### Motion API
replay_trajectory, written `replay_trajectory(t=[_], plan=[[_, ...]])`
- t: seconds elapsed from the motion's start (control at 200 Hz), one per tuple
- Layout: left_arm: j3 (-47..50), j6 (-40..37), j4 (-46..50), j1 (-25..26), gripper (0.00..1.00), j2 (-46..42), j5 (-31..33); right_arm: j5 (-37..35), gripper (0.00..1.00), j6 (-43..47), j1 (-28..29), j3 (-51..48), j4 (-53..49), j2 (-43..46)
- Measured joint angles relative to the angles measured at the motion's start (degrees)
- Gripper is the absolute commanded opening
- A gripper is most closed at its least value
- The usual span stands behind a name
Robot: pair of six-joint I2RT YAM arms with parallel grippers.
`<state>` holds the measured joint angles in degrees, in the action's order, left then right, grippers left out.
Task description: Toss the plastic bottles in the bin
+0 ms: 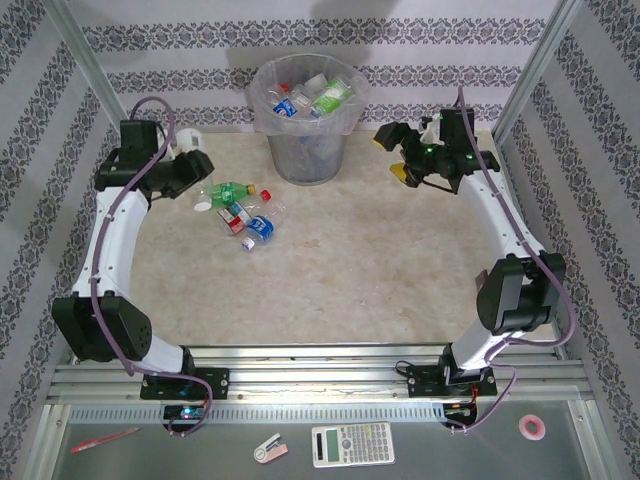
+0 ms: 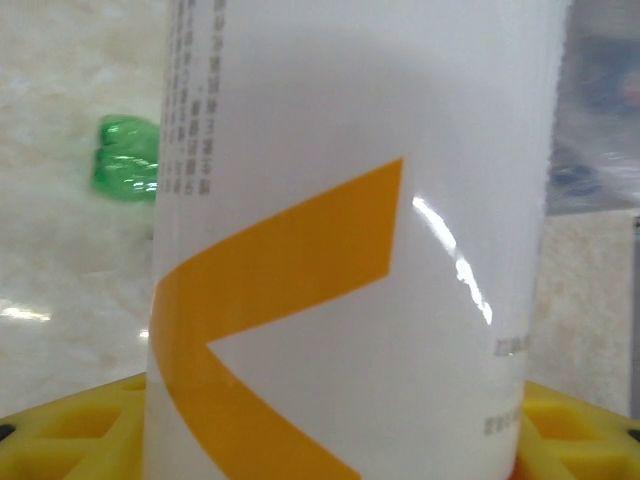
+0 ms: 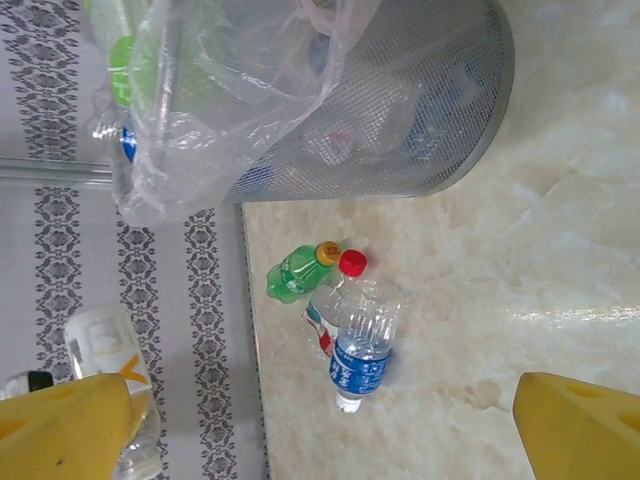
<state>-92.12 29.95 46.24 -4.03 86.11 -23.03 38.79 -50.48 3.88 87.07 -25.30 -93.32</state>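
The left end effector [image 1: 190, 150] grips a white-labelled bottle [image 2: 350, 150] near the far left corner of the surface [image 1: 380, 270]. The bin [image 1: 305, 155] stands to its right at the middle of the far edge, so I judge the carry runs rightward along that edge. The bottle's long axis crosses the jaws, its cap and base are cut off in the left wrist view, and from above the wrist hides most of it. The right end effector [image 1: 396, 158] hangs wide open and empty right of the bin, while a green bottle [image 1: 228, 190], a red-labelled bottle [image 1: 236, 218] and a blue-labelled bottle [image 1: 258, 229] lie clustered left of the bin's near side, closer to the left arm.
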Motion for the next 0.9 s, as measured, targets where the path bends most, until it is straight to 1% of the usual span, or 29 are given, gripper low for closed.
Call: replay_trajectory(t=[0.025, 0.065, 0.09, 0.11, 0.135, 0.18, 0.195, 0.275, 0.315, 0.365, 0.44, 0.599, 0.689, 0.784, 0.899], plan=[[-3.19, 1.01, -0.07, 1.03, 0.56, 1.53, -0.31, 0.15, 0.98, 0.11, -0.31, -0.17, -0.02, 0.57], [-9.79, 2.67, -0.44, 2.73, 0.61, 4.85, -1.09, 0.46, 0.98, 0.2, -0.83, -0.33, -0.11, 1.46], [-15.3, 3.76, -0.57, 4.04, 0.68, 7.76, -1.44, 0.68, 0.98, 0.35, -1.22, -0.37, -0.11, 2.05], [-19.45, 4.35, -0.96, 4.87, 0.76, 10.03, -1.79, 0.79, 0.98, 0.44, -1.53, -0.39, -0.11, 2.64], [-27.41, 5.53, -0.83, 6.27, 0.84, 14.23, -2.43, 1.05, 0.98, 0.63, -1.86, -0.48, -0.04, 3.28], [-40.17, 6.84, -1.51, 8.41, 0.95, 21.73, -3.13, 1.33, 0.98, 0.92, -2.36, -0.79, -0.07, 4.5], [-45.92, 7.8, -1.68, 9.25, 0.99, 24.61, -3.48, 1.42, 0.98, 1.01, -2.56, -0.98, -0.04, 4.98], [-69.99, 11.5, -1.27, 11.67, 1.0, 39.01, -4.92, 2.03, 0.98, 1.05, -3.06, -2.29, 0.35, 7.37], [-75.52, 13.33, -1.46, 12.02, 1.0, 43.04, -5.55, 2.32, 0.98, 1.03, -3.32, -3.23, 0.52, 8.41], [-76.0, 15.08, -0.55, 11.8, 1.0, 44.35, -5.86, 2.78, 0.98, 1.01, -3.43, -4.37, 0.52, 9.57], [-73.35, 16.24, 1.42, 10.62, 1.0, 44.28, -5.84, 3.45, 0.98, 1.11, -3.67, -5.38, 0.37, 10.47], [-67.56, 15.98, 6.23, 7.5, 1.0, 40.46, -4.31, 4.24, 0.98, 1.42, -4.04, -7.13, 0.22, 11.87], [-65.13, 14.25, 9.38, 5.99, 1.0, 35.74, -2.54, 4.46, 0.98, 1.42, -4.17, -7.34, 0.26, 12.2], [-61.35, 11.43, 12.07, 5.03, 1.0, 28.83, -0.48, 4.83, 0.98, 1.42, -4.15, -7.82, 0.5, 12.28], [-51.54, 7.26, 13.88, 5.18, 1.0, 18.58, 1.86, 5.27, 0.98, 1.42, -4.15, -8.5, 0.5, 12.28]])
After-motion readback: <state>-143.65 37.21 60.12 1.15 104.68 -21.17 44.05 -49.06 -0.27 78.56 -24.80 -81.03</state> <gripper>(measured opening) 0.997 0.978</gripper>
